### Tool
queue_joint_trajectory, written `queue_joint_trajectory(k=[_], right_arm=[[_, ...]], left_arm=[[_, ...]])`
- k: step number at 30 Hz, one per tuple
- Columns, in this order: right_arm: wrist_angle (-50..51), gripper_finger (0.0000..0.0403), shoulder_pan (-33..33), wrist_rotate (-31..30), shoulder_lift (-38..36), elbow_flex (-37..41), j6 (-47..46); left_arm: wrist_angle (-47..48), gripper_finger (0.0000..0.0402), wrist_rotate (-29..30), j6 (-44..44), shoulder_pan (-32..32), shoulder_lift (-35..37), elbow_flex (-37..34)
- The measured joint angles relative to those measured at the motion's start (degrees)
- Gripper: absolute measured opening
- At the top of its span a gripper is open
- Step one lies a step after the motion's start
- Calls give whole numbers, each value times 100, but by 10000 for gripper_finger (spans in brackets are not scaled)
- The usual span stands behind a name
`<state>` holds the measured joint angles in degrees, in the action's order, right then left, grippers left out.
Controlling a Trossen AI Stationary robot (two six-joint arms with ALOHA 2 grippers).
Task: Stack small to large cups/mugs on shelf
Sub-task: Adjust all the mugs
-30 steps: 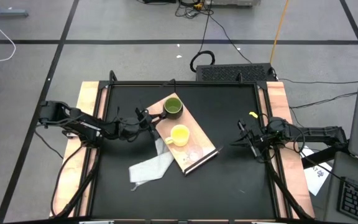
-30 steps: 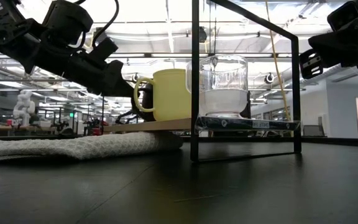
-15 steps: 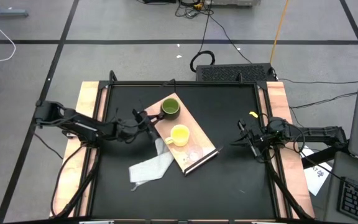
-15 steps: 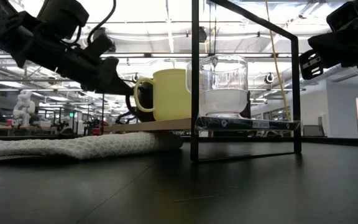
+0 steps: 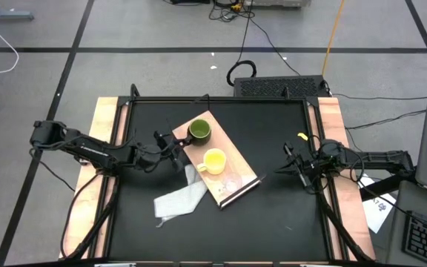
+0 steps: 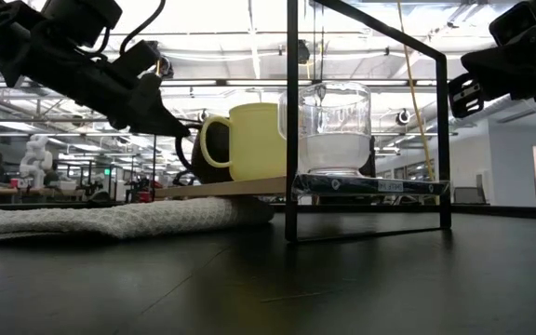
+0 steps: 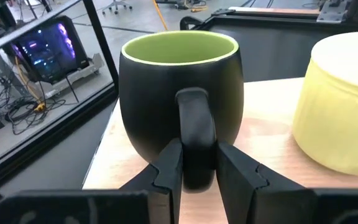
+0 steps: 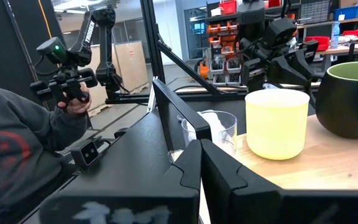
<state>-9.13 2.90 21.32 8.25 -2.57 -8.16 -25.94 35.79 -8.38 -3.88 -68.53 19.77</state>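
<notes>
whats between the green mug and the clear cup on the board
The yellow mug stands between the green mug and the clear cup on the board, shown in the high view.

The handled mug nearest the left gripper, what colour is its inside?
Light green inside, dark outside; the left wrist view shows it best.

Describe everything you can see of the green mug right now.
The green mug is dark olive outside, almost black in the left wrist view, with a lighter green inside, a smooth glazed look and one loop handle. It stands upright and looks empty, on the far end of the shelf, beside the yellow mug. The left gripper is shut on its handle, a finger on each side, with the handle turned toward that arm.
</notes>
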Motion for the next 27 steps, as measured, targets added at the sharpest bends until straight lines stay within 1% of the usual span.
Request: queue_joint_trajectory(k=[11, 27], right_arm=[[-59, 0, 1, 0, 0, 0, -13], [-58, 0, 2, 0, 0, 0, -17]], left_arm=[[308, 81, 312, -239, -180, -2, 0], [528, 81, 482, -336, -228, -7, 7]])
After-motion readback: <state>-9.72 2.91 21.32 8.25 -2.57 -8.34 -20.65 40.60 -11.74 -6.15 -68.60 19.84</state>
